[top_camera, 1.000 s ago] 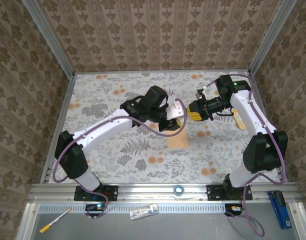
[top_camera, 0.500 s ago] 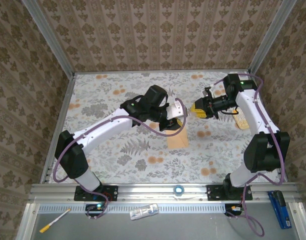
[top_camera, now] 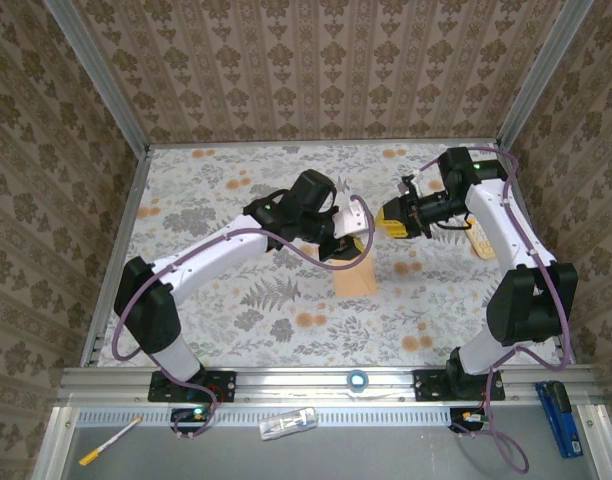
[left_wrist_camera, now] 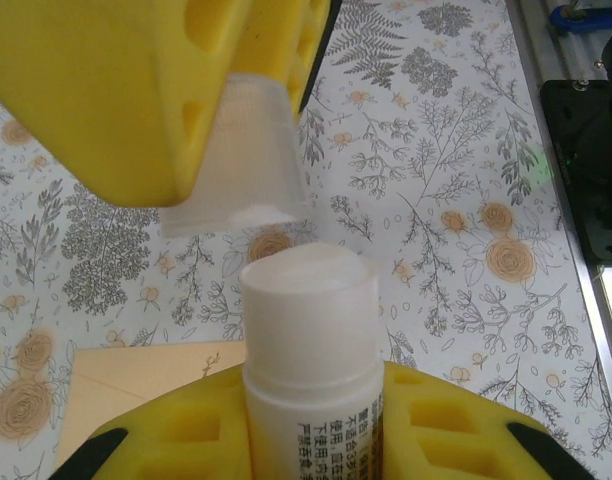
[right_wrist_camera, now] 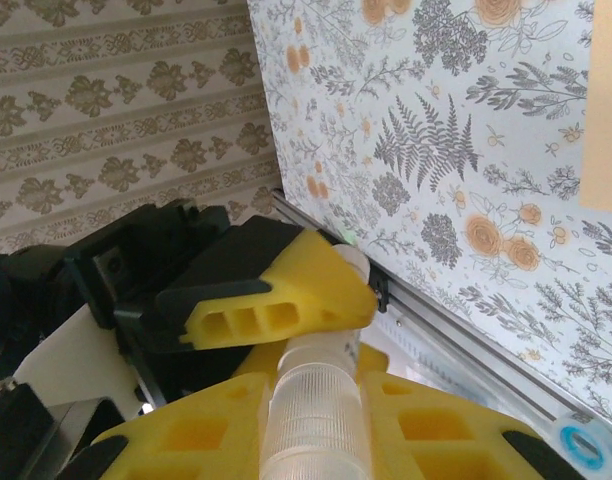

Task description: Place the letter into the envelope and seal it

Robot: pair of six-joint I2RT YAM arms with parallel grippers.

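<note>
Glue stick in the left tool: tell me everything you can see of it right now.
The white plastic glue stick is a round tube with small dark printed characters on its side. It is uncapped, its pale, slightly domed glue tip exposed. The yellow fingers of the left tool clamp its body, holding it in the air near the tan paper envelope. Its translucent ribbed cap sits in the right tool just off the tip, apparently not touching.

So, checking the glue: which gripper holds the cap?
The right gripper, clamping the clear cap; the left gripper holds the white tube.
</note>
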